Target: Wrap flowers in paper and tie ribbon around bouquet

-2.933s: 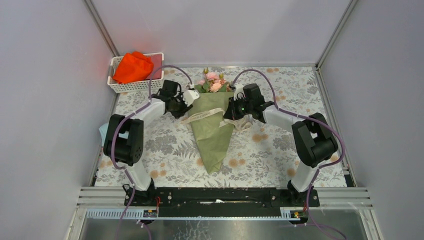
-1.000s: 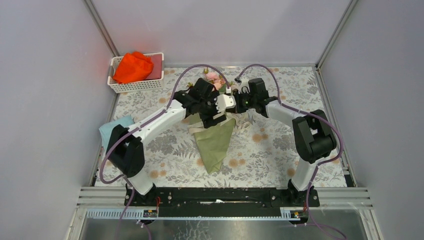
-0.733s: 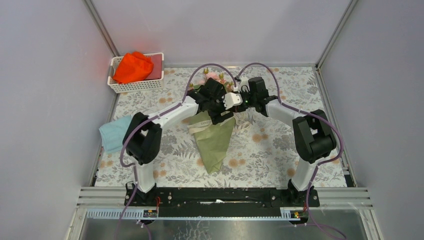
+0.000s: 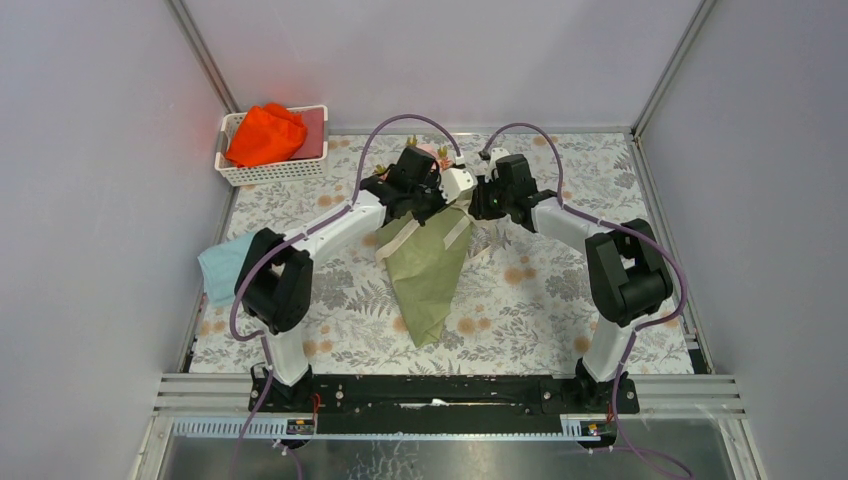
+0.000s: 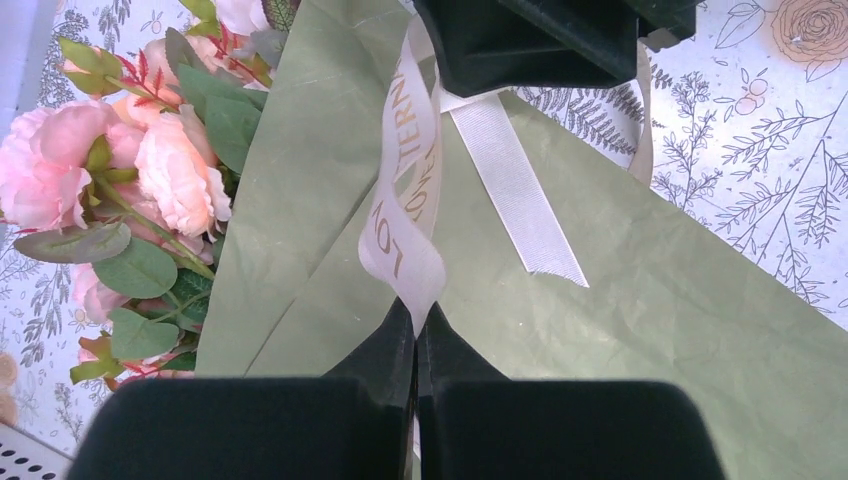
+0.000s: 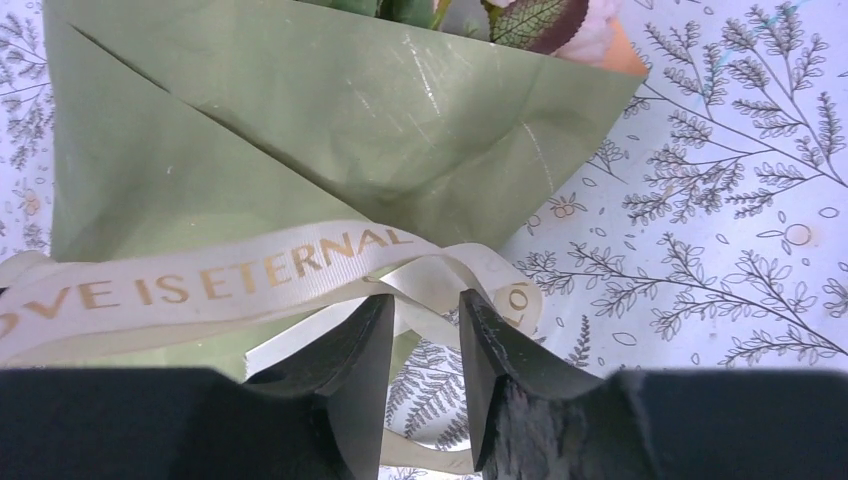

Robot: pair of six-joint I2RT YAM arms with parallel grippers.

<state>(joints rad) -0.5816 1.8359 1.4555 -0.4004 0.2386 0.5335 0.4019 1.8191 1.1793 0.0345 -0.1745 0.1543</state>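
One ribbon is laid across one bouquet. It is clamped by the left gripper; the right gripper, at the bouquet's edge, is released.

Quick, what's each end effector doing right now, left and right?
Left end effector: closed, pinching the ribbon.
Right end effector: open, with the ribbon in the gap but not clamped.
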